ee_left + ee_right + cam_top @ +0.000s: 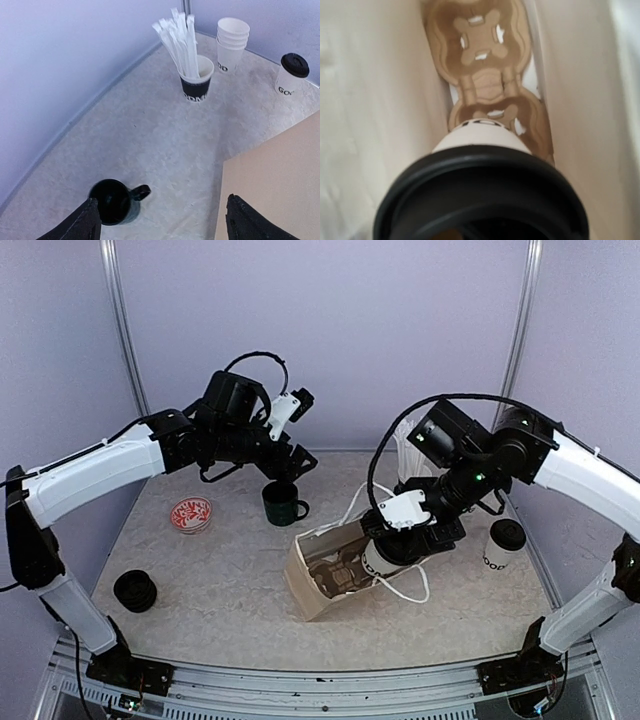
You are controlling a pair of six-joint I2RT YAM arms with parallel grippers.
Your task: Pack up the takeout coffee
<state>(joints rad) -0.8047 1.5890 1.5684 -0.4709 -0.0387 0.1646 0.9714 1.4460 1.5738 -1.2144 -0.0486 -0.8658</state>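
While right fingers (405,543) clasp 1 white, black-lidded cup (481,141), left fingers (76,225) spread wide

Mid-table: bag (305,590), carrier tray (335,572) down inside it. At bag's right end, over the tray: first lidded cup (378,560), clamped in right gripper (400,540). Right of bag, apart: second lidded cup (503,545). Behind bag, toward left: mug (283,504). Left of mug: small dish (191,515). Near left, well apart from the rest: round object (134,590). Far right corner: cup of straws (196,80) and stack of lidless cups (232,42), close together.
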